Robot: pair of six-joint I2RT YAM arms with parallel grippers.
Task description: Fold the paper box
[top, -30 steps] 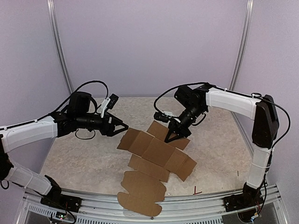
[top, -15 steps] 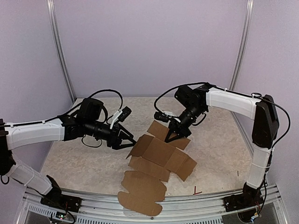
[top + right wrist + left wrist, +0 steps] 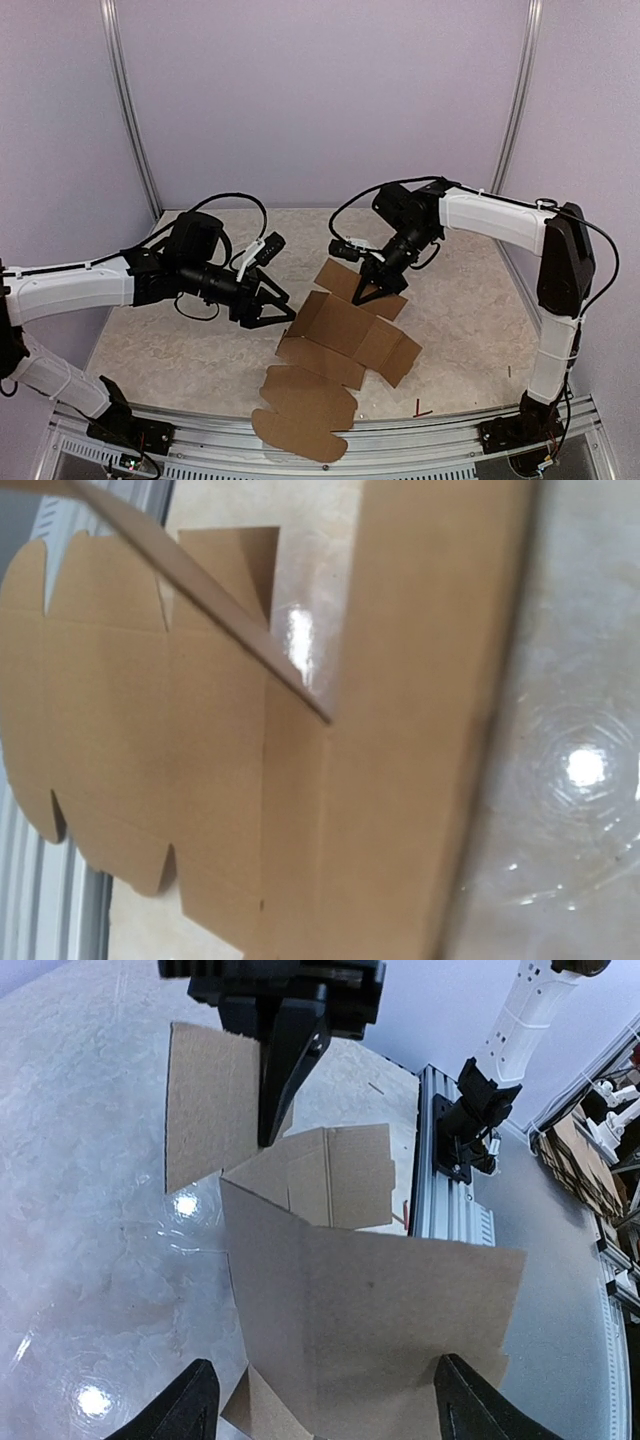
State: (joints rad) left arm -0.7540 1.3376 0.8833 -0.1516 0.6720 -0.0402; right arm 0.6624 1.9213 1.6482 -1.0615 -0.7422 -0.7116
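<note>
Left gripper is spread, with the box flap standing just right of it in frame. Right gripper tip sits on the upper panel; it's shut.

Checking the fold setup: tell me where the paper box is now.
In the top view the paper box lies mid-table, its raised left flap at the left gripper, the right gripper on its far panel.

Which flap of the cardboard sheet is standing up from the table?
The left end flap of the paper box, at the left gripper; the far panel at the right gripper is raised too.
</note>
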